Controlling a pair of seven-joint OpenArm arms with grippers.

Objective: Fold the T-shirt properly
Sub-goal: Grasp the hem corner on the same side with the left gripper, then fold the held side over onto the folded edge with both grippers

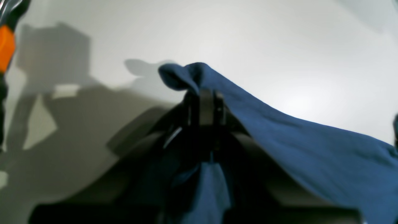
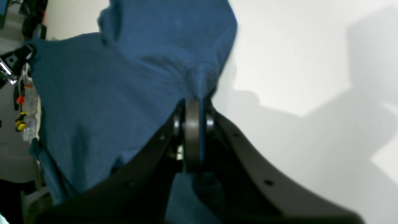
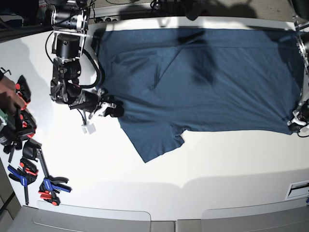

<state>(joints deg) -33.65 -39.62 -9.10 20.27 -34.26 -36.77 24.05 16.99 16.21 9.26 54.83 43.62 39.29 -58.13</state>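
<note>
The dark blue T-shirt [image 3: 203, 77] lies spread across the white tabletop [image 3: 203, 169], one sleeve pointing toward the near edge. The right pincer [image 3: 115, 110] grips the shirt's edge beside that sleeve; the left pincer [image 3: 295, 119] meets its opposite corner. Blue-and-red clamps [image 3: 41, 186] lie well apart from the shirt.

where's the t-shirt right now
In the base view the T-shirt lies spread across the table's far half, pinched between the right gripper and left gripper.

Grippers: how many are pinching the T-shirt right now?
2. The right gripper is shut on the T-shirt near its sleeve; the left gripper is shut on the opposite corner.
</note>
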